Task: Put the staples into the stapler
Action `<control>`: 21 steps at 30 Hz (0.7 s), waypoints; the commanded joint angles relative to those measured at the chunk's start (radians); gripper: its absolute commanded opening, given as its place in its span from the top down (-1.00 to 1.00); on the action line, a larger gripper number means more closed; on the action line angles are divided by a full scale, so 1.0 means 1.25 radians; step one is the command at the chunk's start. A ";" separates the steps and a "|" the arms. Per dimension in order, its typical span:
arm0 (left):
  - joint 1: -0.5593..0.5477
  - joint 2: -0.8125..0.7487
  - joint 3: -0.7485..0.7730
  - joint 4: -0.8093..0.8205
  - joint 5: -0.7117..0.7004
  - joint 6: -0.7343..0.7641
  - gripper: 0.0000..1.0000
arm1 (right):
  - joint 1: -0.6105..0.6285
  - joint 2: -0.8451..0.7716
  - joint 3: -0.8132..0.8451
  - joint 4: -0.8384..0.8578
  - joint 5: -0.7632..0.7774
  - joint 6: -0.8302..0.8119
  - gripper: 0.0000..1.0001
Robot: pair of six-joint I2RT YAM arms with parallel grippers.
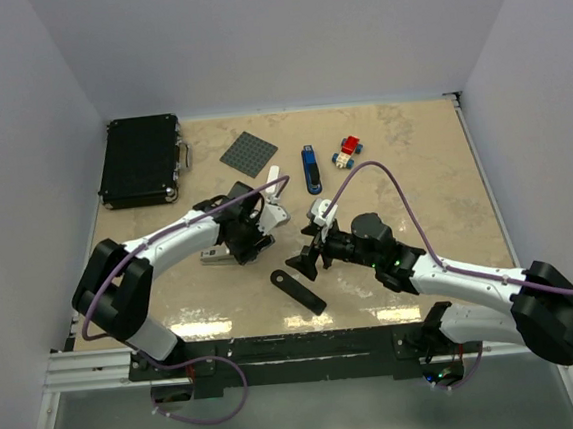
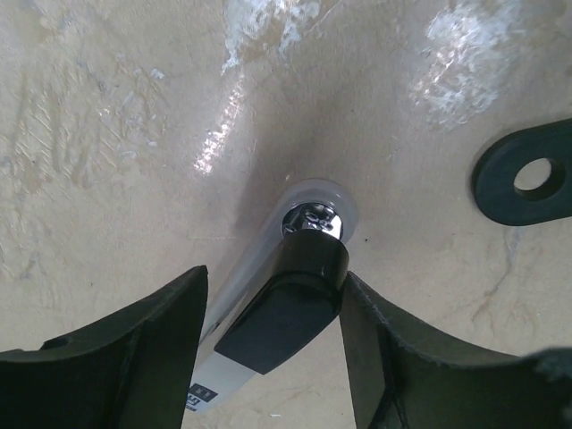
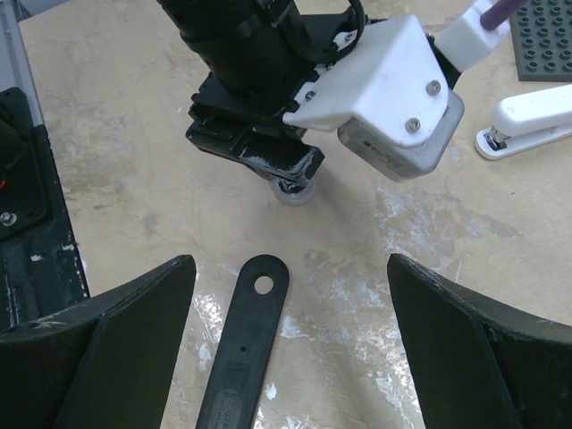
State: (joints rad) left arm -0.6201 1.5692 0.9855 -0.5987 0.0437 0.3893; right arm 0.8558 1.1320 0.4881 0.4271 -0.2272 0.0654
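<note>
Stapler (image 2: 295, 295) sits between my left gripper (image 2: 273, 335) fingers, which touch its black top on the right side only, so not clamped. My right gripper (image 3: 286, 357) gapes wide, empty, with a black strip (image 3: 246, 349) lying on the table below its jaws.

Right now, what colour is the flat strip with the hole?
Black; the flat strip shows best in the right wrist view.

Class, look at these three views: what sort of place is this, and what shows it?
Probably a robot test cell, not an office: plain white walls enclose a beige table scattered with unrelated props: a black case, a toy-brick car, a white stapler.
</note>
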 commanded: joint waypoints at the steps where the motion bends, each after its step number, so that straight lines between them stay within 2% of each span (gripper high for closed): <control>1: -0.011 0.021 0.012 -0.003 -0.056 0.030 -0.20 | -0.008 -0.015 -0.005 0.034 -0.010 -0.018 -0.87; 2: -0.012 0.023 0.013 -0.001 -0.053 0.030 -0.01 | -0.008 -0.013 -0.006 0.034 -0.010 -0.018 -0.87; 4: -0.016 0.025 0.015 0.004 -0.045 0.033 0.21 | -0.011 -0.015 -0.009 0.038 -0.013 -0.018 -0.87; 5: -0.016 0.022 0.020 0.003 -0.040 0.035 0.46 | -0.011 -0.015 -0.010 0.038 -0.016 -0.018 -0.87; 7: -0.016 0.006 0.025 -0.001 -0.022 0.040 0.77 | -0.016 -0.017 -0.010 0.039 -0.029 -0.020 -0.87; 8: -0.016 -0.006 0.024 0.000 -0.013 0.043 1.00 | -0.018 -0.018 -0.009 0.039 -0.035 -0.022 -0.87; 12: -0.016 -0.093 0.010 0.027 0.081 0.064 1.00 | -0.049 -0.034 -0.011 0.061 -0.110 -0.033 -0.86; 14: -0.016 -0.157 0.006 0.037 0.123 0.076 1.00 | -0.065 -0.032 -0.003 0.067 -0.195 -0.044 -0.86; 21: -0.014 -0.314 0.003 0.091 0.360 0.075 1.00 | -0.085 0.023 0.073 0.050 -0.340 -0.077 -0.82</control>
State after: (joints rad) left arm -0.6365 1.2724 0.9825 -0.5755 0.2653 0.4679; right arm 0.7540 1.1309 0.4961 0.4530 -0.5007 0.0204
